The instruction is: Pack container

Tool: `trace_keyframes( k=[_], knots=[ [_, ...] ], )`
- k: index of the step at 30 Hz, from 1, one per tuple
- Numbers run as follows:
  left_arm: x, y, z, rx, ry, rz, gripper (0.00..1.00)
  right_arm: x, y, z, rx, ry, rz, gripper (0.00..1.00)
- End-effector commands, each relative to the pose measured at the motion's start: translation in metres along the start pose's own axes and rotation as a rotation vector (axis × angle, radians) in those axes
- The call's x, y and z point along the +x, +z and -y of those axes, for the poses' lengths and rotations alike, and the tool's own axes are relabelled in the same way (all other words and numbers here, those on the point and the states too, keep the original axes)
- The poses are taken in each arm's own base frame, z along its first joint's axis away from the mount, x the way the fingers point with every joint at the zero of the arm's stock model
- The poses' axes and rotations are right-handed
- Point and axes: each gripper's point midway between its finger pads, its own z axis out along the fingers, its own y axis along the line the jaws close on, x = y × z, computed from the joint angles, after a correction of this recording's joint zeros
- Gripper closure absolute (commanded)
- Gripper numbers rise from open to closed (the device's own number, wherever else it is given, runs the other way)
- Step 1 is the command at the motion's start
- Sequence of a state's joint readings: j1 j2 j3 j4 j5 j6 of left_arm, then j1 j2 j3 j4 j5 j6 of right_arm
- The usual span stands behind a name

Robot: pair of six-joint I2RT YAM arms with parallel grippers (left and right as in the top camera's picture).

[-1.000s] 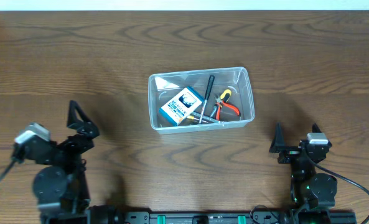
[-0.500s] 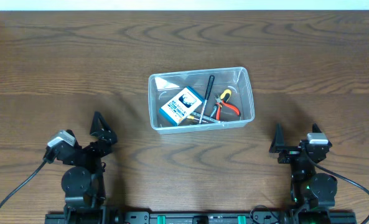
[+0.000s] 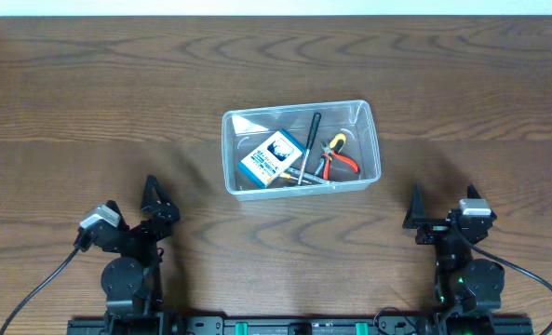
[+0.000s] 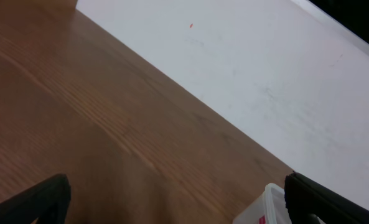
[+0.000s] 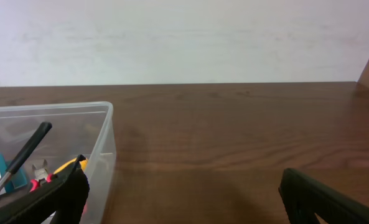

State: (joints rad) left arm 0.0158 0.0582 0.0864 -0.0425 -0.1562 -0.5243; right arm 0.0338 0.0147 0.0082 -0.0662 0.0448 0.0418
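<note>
The clear plastic container (image 3: 298, 106) sits mid-table. It holds a blue-and-white box (image 3: 271, 156), a black screwdriver (image 3: 310, 140) and red-and-yellow pliers (image 3: 336, 156). My left gripper (image 3: 136, 203) is open and empty, held above the table at the near left, well short of the container; its wrist view (image 4: 178, 202) shows only a container corner (image 4: 268, 202). My right gripper (image 3: 441, 203) is open and empty at the near right. In its wrist view (image 5: 184, 199) the container wall (image 5: 103, 149), the screwdriver (image 5: 25, 152) and the pliers (image 5: 66, 168) lie ahead to the left.
The wooden table (image 3: 89, 93) runs to a white wall along its far edge (image 5: 234, 37). Both arm bases stand at the table's near edge. Nothing else lies on the table.
My left arm has swung right and drawn in toward its base, its gripper now nearer the table's front middle. The right arm and the container's contents have not moved.
</note>
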Motion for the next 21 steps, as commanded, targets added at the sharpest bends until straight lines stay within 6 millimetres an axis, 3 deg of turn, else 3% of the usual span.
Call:
trace_keyframes(
  k=[1,21],
  knots=[
    [0.003,0.000,0.002,0.019,-0.011,0.000,0.02,0.000,0.000,0.004,0.018,0.003,0.003,0.01],
    [0.024,0.003,-0.010,0.011,0.041,-0.028,0.02,0.000,0.000,0.004,0.019,0.003,0.004,0.01]
  ],
)
